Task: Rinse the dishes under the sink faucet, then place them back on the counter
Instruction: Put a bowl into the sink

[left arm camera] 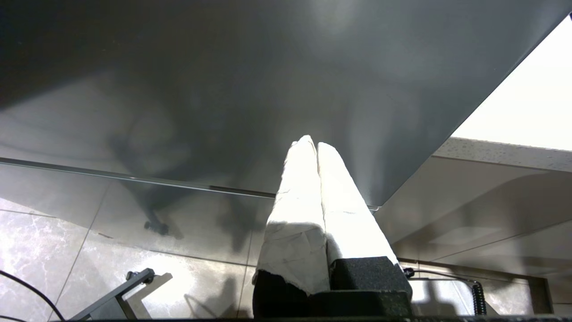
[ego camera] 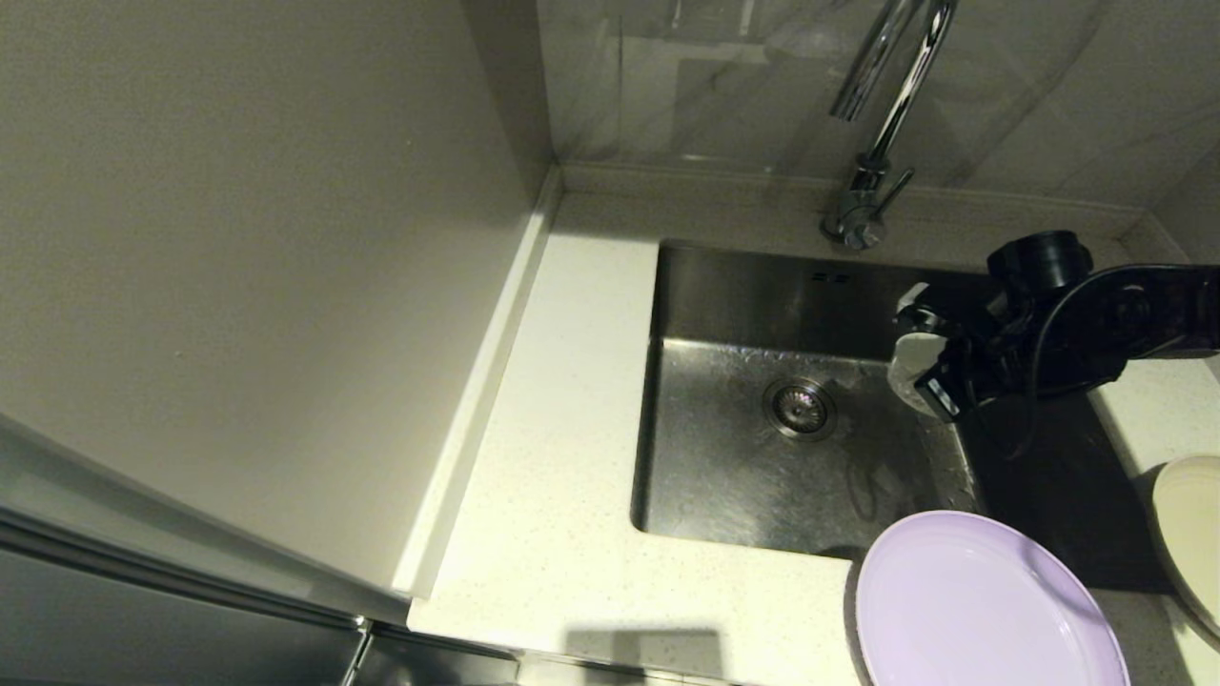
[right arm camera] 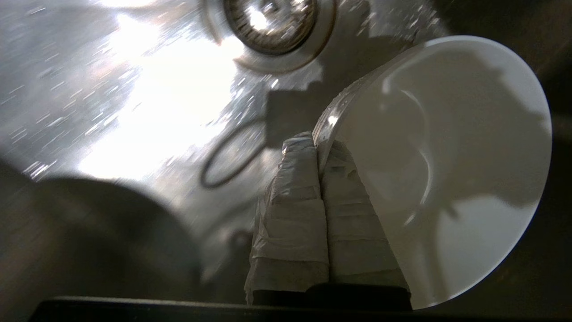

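Note:
Over the right side of the sink (ego camera: 724, 476), my right gripper (ego camera: 920, 329) is shut on the rim of the small white bowl (ego camera: 907, 367). In the right wrist view the gripper (right arm camera: 318, 145) pinches the bowl (right arm camera: 447, 156) edge-on, tilted above the wet basin floor (right arm camera: 134, 112) near the drain strainer (right arm camera: 270, 27). The chrome faucet (ego camera: 891, 105) rises behind the basin, its spout left of the bowl. The lilac plate (ego camera: 982, 600) lies on the counter (ego camera: 562, 429) at the sink's front right corner. At the right edge lies the cream plate (ego camera: 1191, 524). My left gripper (left arm camera: 313, 145) is parked below the counter, shut and empty.
A tall beige wall panel (ego camera: 238, 286) borders the counter on the left, and a tiled backsplash (ego camera: 715, 86) stands behind the faucet. The drain strainer (ego camera: 801, 407) sits mid-basin. In the left wrist view a dark cabinet face (left arm camera: 223, 89) and floor tiles (left arm camera: 53, 237) show.

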`<state>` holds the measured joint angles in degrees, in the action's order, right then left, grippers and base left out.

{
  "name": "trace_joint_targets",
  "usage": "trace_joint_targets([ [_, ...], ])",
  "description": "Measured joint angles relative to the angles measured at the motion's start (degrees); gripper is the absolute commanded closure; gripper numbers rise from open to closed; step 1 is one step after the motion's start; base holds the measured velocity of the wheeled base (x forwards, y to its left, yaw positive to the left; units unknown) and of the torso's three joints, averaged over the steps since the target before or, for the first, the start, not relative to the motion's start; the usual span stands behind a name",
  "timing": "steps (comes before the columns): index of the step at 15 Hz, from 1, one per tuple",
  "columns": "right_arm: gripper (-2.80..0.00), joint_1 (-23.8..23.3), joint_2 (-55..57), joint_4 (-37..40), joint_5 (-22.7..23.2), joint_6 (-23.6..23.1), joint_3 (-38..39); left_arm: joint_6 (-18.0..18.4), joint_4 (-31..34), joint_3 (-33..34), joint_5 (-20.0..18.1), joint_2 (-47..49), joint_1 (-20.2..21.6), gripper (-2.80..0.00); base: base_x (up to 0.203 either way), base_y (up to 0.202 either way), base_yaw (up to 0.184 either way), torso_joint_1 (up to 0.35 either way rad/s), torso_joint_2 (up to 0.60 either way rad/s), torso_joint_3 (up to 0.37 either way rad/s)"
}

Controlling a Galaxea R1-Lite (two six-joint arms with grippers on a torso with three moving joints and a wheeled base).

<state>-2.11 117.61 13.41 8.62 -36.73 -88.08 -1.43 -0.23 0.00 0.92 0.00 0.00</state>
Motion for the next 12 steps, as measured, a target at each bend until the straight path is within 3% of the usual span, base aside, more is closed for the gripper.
trace_joint_targets([
  [6,0.00,-1.97,13.12,-6.47,-5.24,0.07,-11.83,0.00,0.01,0.00,0.02,0.00,0.00,0.00,0.000,0.000,0.000,0.000,0.00,0.000],
  [12,0.00,-4.14,20.07,-11.62,-6.35,-0.76,-13.57,-0.05,-0.01,0.00,0.02,0.00,0.00,0.00,0.000,0.000,0.000,0.000,0.00,0.000],
])
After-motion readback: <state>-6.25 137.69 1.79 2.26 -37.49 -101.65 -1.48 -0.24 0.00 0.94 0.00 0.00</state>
